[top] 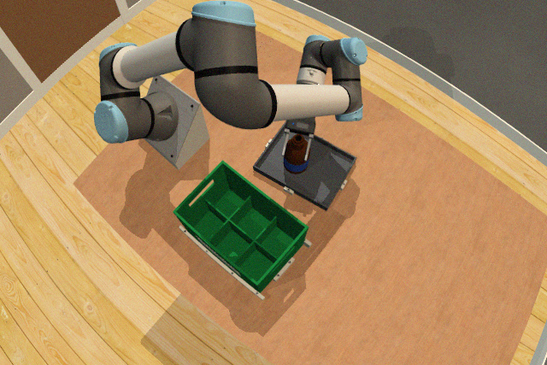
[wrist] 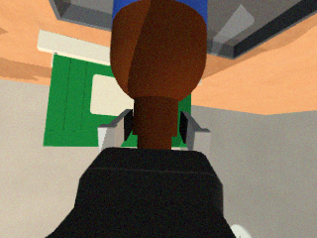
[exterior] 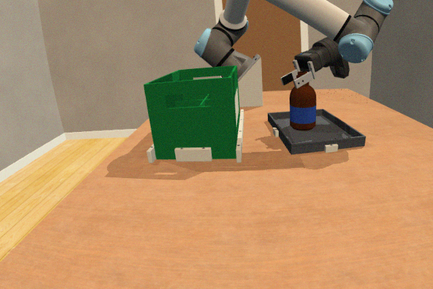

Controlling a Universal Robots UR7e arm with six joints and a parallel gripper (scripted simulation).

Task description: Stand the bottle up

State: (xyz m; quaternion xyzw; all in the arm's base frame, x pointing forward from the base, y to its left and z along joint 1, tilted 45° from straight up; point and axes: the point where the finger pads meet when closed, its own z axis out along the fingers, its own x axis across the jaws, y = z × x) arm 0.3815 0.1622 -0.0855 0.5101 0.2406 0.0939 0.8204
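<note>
The top view looks steeply down from high above the green crate [top: 240, 228], taking in the whole bench [top: 397, 220]. The exterior view sits low and farther off, facing the crate's [exterior: 192, 114] side. The wrist view looks closely past the bottle [wrist: 158, 55] toward the crate. All three views share crate and tray [exterior: 346, 135].

Glossy brown bottle [exterior: 302, 103], matt grey tray [exterior: 344, 133], wood-grain table [exterior: 223, 216].

My claw [exterior: 298, 78] sits wide open astride the neck of the upright bottle [exterior: 302, 109], a thin gap beside each finger. Below me the tray [exterior: 344, 141] rim is low. The green crate [exterior: 192, 118] stands well apart, off to one side.
</note>
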